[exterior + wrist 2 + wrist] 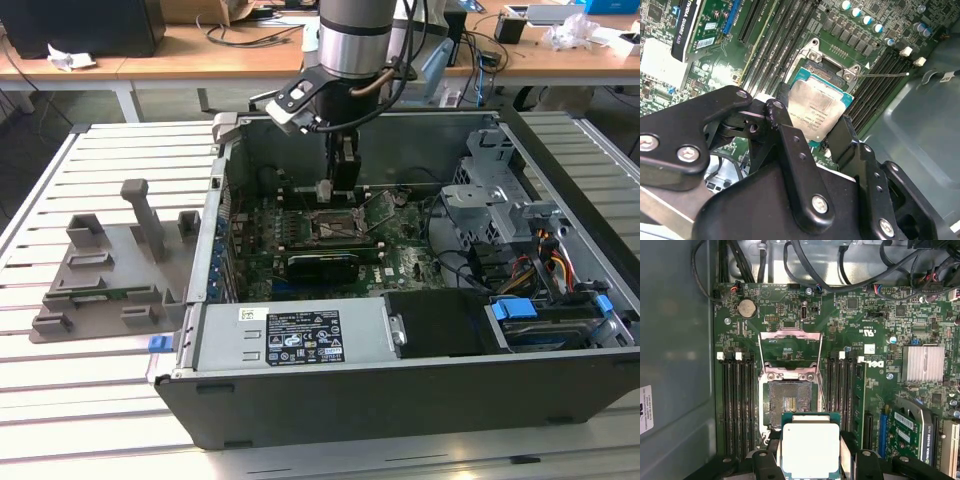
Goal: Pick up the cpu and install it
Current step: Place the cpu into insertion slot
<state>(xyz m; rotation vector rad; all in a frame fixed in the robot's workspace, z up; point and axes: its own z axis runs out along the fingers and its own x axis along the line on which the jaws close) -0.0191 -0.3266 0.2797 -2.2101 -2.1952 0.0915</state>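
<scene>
One grey plate [100, 280]: it lay outside the computer case [400, 400], on the exterior view's left, well away from the work.
Arm [355, 40]: it pointed straight down into the case, over the green board [880, 330].
Gripper [815, 112]: its two fingers [790, 145] were part way closed and pinched the cpu [819, 107] by two facing edges.
Cpu: it was flat, silver side up, and looked held just above the board, not yet in its seat.
Socket [789, 401]: it was open, with its lid [790, 347] tipped up. In the first wrist view the cpu covered its near edge, and their sides ran the same way.
</scene>
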